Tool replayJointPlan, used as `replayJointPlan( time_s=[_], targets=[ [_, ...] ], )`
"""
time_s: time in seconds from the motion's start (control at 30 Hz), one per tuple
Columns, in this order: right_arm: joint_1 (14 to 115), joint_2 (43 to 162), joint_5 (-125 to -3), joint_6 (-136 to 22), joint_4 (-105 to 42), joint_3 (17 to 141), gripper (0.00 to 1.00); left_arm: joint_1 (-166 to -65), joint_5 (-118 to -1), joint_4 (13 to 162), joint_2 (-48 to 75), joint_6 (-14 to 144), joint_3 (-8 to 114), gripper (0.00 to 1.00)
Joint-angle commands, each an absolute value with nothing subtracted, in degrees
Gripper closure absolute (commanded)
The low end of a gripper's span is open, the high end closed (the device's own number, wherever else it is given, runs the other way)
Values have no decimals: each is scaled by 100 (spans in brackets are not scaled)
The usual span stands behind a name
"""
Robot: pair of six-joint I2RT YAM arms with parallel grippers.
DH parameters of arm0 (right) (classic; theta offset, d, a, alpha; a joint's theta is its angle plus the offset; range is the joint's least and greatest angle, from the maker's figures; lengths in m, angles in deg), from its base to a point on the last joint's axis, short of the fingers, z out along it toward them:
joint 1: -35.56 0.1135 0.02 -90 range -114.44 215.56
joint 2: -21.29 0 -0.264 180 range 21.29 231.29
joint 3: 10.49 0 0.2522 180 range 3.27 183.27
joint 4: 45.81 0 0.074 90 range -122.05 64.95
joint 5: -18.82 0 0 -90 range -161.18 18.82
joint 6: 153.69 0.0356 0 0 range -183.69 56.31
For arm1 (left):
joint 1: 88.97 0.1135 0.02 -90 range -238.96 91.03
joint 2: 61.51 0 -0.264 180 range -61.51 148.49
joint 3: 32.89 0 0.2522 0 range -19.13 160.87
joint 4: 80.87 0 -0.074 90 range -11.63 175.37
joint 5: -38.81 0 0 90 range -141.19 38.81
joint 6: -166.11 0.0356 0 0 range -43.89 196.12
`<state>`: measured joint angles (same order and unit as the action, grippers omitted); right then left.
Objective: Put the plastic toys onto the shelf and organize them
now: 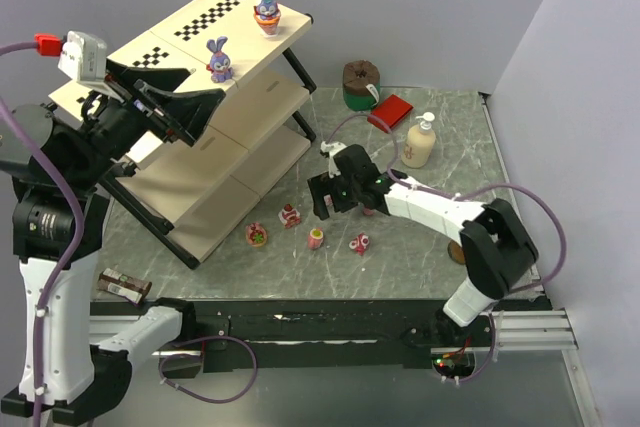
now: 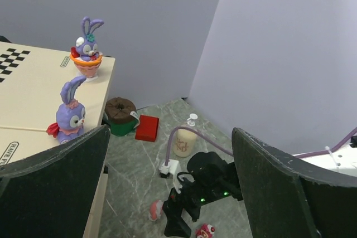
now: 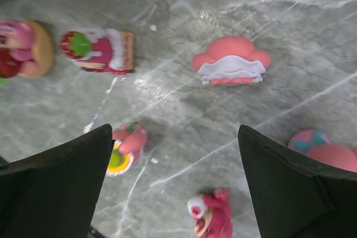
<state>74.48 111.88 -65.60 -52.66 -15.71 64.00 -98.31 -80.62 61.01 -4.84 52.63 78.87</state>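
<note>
**Lot: plastic toys, part shelved, part loose.**

- **Shelved, 2:** both stand upright on the top board of the shelf (image 1: 215, 162). The cup bunny (image 1: 266, 9) is near the far corner. The plain bunny (image 1: 219, 59) is nearer the front edge.
- **Loose, 6 counted in the right wrist view:** all lie on the bench (image 1: 400, 267) in front of the shelf's lower boards.
- **Nearer arm:** the right arm (image 1: 430, 209) reaches low over the loose group. The right jaws are spread wide, point down and hold nothing.
- **Bearing from the right jaws:**
  - The red figure (image 3: 212, 221) lies off to the side, toward the front of the bench.
  - The yellow-centred piece (image 3: 125, 149) lies just beside the finger at the view's left (image 3: 56, 176).
  - The pink cupcake piece (image 3: 231, 62) lies ahead of the tips, with its long side across the gap.
  - The strawberry slice (image 3: 103, 50) lies on its side, ahead and to the view's left.
- **Left arm** (image 1: 60, 197)**:** it is raised over the shelf top. The left jaws are spread and empty, and both bunnies are ahead of them.
- **Assessment:** the pick probably falls to the right arm. The red figure seems to need a sideways move first, while the pink cupcake piece would need a forward reach.
</note>
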Motion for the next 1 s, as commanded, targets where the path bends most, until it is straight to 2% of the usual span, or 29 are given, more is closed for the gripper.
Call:
replayJointPlan(
  time_s=[0.0, 0.6, 0.97],
  targets=[
    [7362, 11559, -6591, -5542, -1992, 6629, 0, -10030, -7818, 6190, -385, 5502, 8186, 3],
    [7046, 12693, -6696, -6175, -2572, 6937, 1, -10557, -7220, 5944, -69, 6319, 8555, 0],
    [7045, 12755, -6767, -6228, -2827, 6963, 7, -10672, -7018, 5917, -25, 6574, 8564, 1]
  ],
)
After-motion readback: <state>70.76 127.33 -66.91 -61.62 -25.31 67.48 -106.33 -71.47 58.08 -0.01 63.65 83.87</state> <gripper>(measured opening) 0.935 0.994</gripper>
